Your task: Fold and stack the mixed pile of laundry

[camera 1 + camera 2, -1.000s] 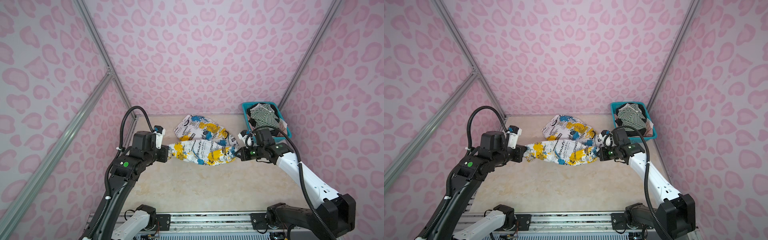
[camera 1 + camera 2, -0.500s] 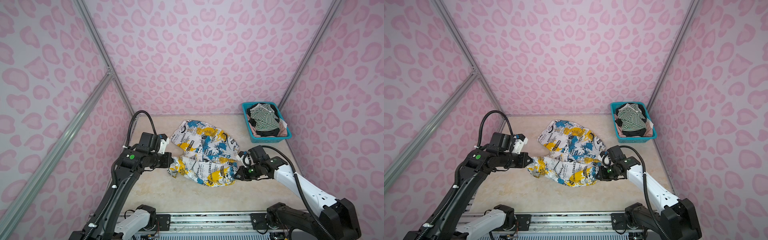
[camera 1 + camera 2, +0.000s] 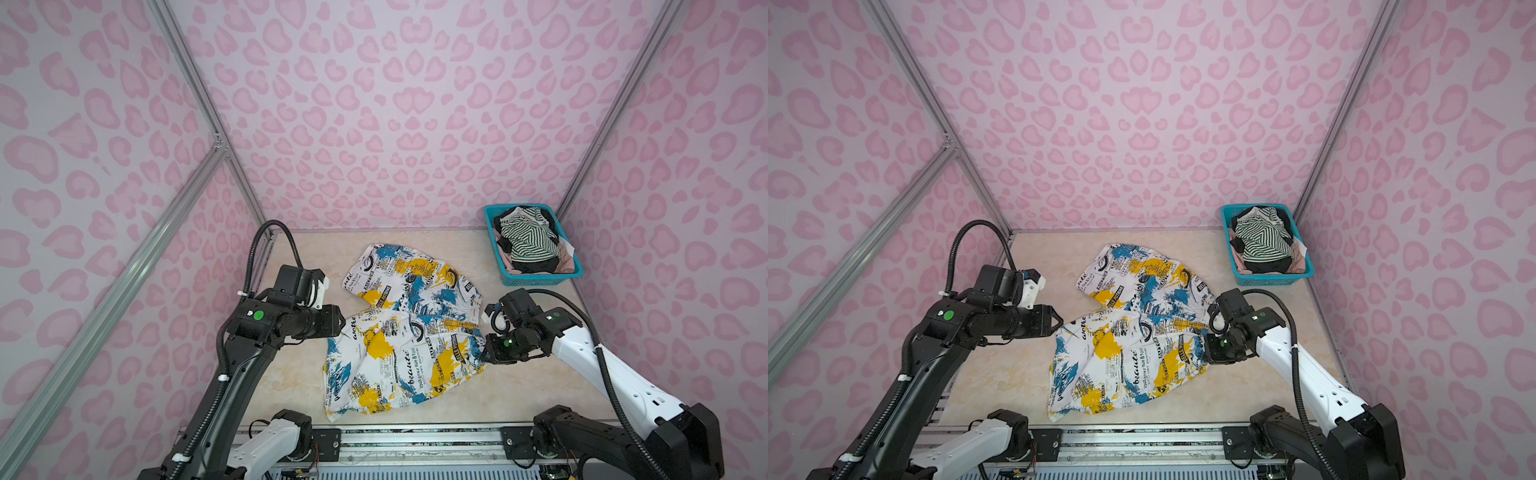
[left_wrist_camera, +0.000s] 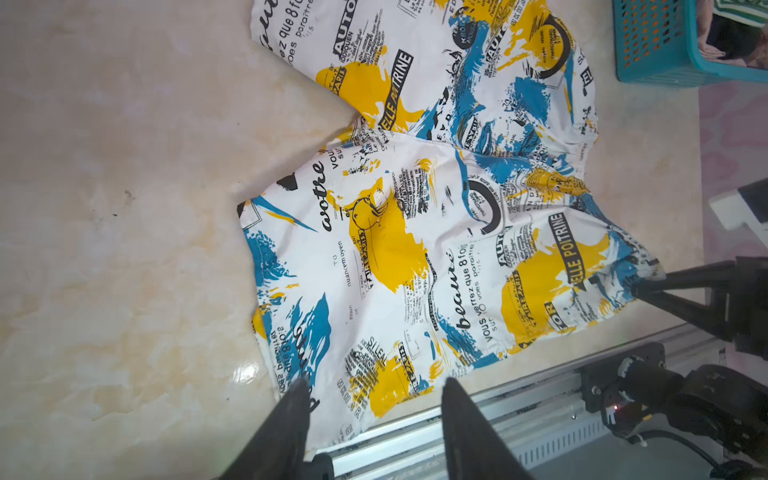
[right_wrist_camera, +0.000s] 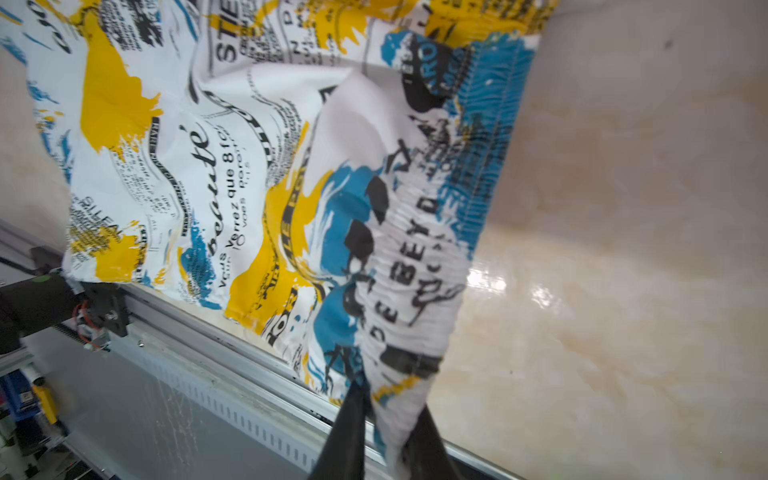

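- Find the printed shorts (image 3: 399, 332) (image 3: 1133, 336) in both top views at the centre of the table (image 3: 291, 382), lying spread with light wrinkles, both legs toward 9 o'clock and the elastic waistband (image 5: 415, 249) toward 3 o'clock.
- Note the left gripper (image 3: 341, 324) (image 3: 1059, 322) at the 9 o'clock edge of the shorts, just beside the cloth.
- Confirm in the left wrist view: left gripper (image 4: 374, 382) with fingers (image 4: 291, 424) spread apart, gripping nothing.
- Note the right gripper (image 3: 484, 357) (image 3: 1204, 353) at the 3 to 4 o'clock edge of the shorts.
- Confirm in the right wrist view: right gripper (image 5: 388, 401) pinching the gathered waistband, with the cloth drawn to a point there.
- Locate the teal basket (image 3: 536, 277) at the 1 o'clock corner of the table, well apart from the shorts.
- See inside it the striped top (image 3: 530, 241) uppermost, over the black garment (image 3: 536, 264) and the pale pink garment (image 3: 563, 255).
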`<act>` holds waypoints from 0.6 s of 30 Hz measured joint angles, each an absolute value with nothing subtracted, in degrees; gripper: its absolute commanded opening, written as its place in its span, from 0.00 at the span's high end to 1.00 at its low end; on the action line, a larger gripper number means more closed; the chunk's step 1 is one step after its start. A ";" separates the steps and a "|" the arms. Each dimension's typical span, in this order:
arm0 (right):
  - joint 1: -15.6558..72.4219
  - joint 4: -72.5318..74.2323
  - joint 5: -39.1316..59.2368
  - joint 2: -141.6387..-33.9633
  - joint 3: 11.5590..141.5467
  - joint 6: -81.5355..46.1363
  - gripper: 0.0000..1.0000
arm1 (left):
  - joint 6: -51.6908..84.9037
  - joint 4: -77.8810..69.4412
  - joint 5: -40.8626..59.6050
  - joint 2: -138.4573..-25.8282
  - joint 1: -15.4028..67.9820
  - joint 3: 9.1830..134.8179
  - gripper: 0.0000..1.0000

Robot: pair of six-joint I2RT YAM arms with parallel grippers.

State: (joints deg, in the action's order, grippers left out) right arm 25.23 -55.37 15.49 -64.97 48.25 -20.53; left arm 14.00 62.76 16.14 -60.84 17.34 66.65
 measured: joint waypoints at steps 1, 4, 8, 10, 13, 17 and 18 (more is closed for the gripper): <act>25.34 -55.88 13.65 -64.97 48.25 -21.45 0.70 | 15.44 60.27 16.05 -61.45 17.39 64.20 0.50; 25.47 -56.60 9.10 -64.47 48.25 -22.85 0.60 | 20.97 53.45 14.02 -63.33 17.61 56.84 0.52; 25.47 -56.60 5.48 -63.55 49.19 -24.84 0.54 | 26.17 45.43 10.02 -65.52 17.58 50.15 0.58; 25.47 -56.60 4.25 -63.44 50.37 -24.95 0.51 | 27.97 42.09 9.13 -67.02 17.58 48.66 0.59; 25.47 -55.88 2.70 -63.68 51.96 -24.97 0.46 | 30.13 36.25 8.88 -71.13 17.58 47.05 0.62; 24.75 -48.90 2.87 -68.12 53.10 -24.14 0.44 | 32.75 30.17 7.92 -77.01 17.58 46.17 0.62; 24.12 -47.09 3.66 -70.74 54.19 -23.97 0.44 | 33.23 28.93 7.60 -78.54 17.58 46.17 0.62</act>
